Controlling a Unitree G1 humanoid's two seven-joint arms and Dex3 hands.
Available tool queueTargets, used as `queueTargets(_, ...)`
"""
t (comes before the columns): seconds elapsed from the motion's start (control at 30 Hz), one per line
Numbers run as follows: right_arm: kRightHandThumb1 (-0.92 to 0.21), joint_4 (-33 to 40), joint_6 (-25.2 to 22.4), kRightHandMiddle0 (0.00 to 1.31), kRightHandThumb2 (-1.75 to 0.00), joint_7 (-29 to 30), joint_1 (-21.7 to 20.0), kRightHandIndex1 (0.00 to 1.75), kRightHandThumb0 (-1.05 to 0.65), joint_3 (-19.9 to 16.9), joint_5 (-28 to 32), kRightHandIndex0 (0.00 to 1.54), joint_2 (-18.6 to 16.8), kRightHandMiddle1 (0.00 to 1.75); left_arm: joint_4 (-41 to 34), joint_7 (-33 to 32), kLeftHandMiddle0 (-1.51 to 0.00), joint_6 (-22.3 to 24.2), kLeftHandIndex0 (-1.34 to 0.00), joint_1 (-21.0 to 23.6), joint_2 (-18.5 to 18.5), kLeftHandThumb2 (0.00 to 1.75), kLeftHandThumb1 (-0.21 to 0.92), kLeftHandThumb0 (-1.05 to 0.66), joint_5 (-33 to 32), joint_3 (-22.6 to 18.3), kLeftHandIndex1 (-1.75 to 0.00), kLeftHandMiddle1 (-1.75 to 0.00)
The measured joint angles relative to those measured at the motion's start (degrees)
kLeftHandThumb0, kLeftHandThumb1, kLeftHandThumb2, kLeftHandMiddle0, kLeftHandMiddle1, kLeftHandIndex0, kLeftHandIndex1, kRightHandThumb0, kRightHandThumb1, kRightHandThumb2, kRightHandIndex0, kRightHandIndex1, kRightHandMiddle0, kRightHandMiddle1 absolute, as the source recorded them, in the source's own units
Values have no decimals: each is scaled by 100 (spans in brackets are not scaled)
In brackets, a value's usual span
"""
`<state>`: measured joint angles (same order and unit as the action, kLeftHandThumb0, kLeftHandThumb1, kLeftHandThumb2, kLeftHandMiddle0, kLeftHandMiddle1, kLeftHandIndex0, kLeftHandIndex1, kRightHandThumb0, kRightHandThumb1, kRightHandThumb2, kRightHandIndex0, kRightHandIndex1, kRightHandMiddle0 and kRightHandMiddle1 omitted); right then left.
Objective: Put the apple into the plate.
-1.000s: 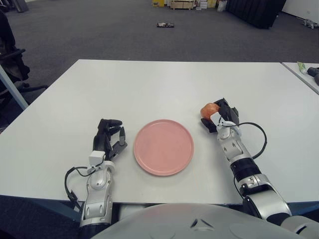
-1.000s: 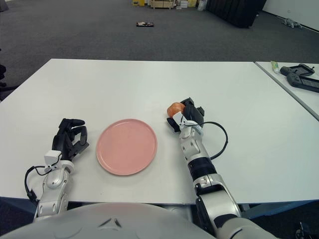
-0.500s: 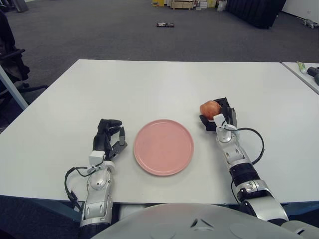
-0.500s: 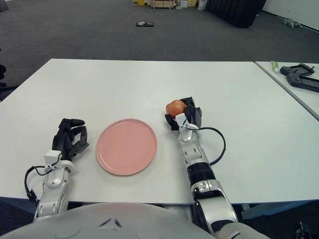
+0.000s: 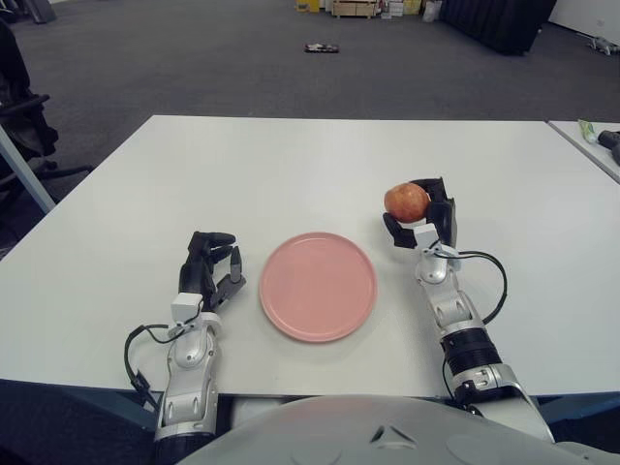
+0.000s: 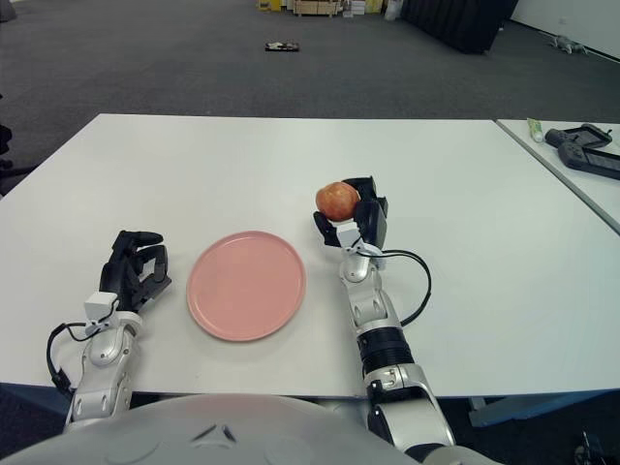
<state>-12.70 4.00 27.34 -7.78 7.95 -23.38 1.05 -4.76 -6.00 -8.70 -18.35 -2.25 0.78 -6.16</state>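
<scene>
A red-orange apple (image 5: 407, 201) is held in my right hand (image 5: 419, 217), lifted above the white table (image 5: 291, 165) just right of the plate. The fingers curl around the apple from below and behind. It also shows in the right eye view (image 6: 336, 200). The pink plate (image 5: 318, 286) lies flat and holds nothing, near the front middle of the table. My left hand (image 5: 208, 269) rests on the table to the left of the plate, with its fingers curled and holding nothing.
A second table at the right edge carries a dark device (image 6: 585, 150) and a small tube (image 6: 534, 129). A chair (image 5: 24, 126) stands at the far left. Boxes and a small object (image 5: 322, 47) lie on the carpet beyond.
My right hand has raised the apple off the table and brought it slightly left, toward the plate. The left hand has not moved.
</scene>
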Motion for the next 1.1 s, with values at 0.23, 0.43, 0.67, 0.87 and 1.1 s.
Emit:
queueTargets(0.23, -21, 590, 227, 70, -145, -695, 264, 175, -52, 449, -31, 128, 71, 175, 1, 17, -61, 0, -33, 0, 2, 84, 69, -38, -16, 3, -175, -142)
queueTargets(0.43, -19, 634, 754, 71, -147, -1214, 396, 175, -52, 876, -27, 129, 178, 175, 2, 18, -60, 1, -33, 1, 2, 84, 70, -38, -33, -3, -175, -141)
queueTargets(0.67, -21, 670, 1200, 69, -145, -1859, 601, 175, -51, 1401, -30, 127, 252, 175, -1, 8, -59, 34, -33, 2, -4, 85, 69, -38, -29, -14, -175, -141)
queueTargets(0.87, -22, 573, 1463, 69, -144, -2430, 529, 175, -51, 1639, -43, 127, 436, 175, 1, -13, -59, 50, -33, 6, -25, 85, 69, -38, -26, -18, -175, -141)
queueTargets(1.1, -22, 197, 1733, 69, -143, -2821, 298, 175, -51, 1934, -388, 127, 724, 175, 15, -16, -61, 45, -34, 7, -24, 87, 67, -38, -26, -38, -175, -140)
